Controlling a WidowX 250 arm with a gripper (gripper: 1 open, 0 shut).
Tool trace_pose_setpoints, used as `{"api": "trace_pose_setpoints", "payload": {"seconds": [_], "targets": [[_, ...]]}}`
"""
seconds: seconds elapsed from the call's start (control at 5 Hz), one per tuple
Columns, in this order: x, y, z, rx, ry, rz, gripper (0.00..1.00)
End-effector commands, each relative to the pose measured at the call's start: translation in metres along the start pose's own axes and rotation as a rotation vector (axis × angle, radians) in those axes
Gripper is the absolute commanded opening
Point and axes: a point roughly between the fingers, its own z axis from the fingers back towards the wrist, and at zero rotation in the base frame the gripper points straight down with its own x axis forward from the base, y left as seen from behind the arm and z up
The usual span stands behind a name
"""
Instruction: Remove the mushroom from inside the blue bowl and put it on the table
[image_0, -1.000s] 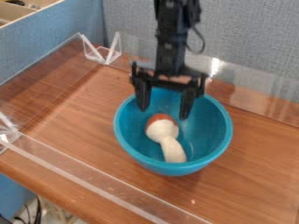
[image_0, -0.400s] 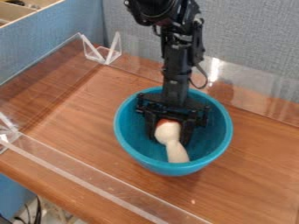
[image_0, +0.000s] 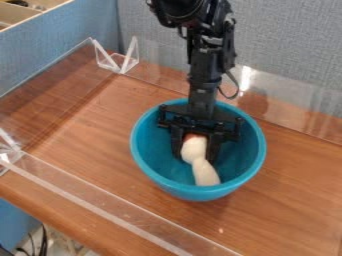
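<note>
1. The blue bowl sits upright on the brown wood-grain worktop, toward the right side of it and nearer the back clear wall than the front one.
2. The mushroom lies on its side inside the blue bowl, its cream stem stretching toward the bowl's front rim and its cap end pointing back under the end effector.
3. Only a sliver of the orange-red cap shows, as the black fingers cover most of it.
4. The end effector points almost straight down and reaches into the bowl, below the level of its rim.
5. Its two black fingers stand on either side of the mushroom's cap end, one to the left and one to the right.
6. The fingers are partway in around the cap, but whether they press on it cannot be told from this view.
7. The black arm rises from the bowl toward the back edge of the worktop.
8. Low clear acrylic walls run along the worktop's front and left edges, and another runs along the back.
9. A blue partition stands behind the back left corner.
</note>
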Motion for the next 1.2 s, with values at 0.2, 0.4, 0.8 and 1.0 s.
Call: {"api": "trace_pose_setpoints", "payload": {"seconds": [0.2,0.4,0.8,1.0], "targets": [[0.004,-0.006,0.013,-0.027,-0.062,0.040,0.00],[0.004,-0.011,0.001,-0.028,-0.060,0.060,1.00],[0.007,-0.022,-0.012,-0.024,-0.057,0.067,0.00],[0.011,-0.026,-0.015,-0.021,-0.057,0.053,0.00]]}}
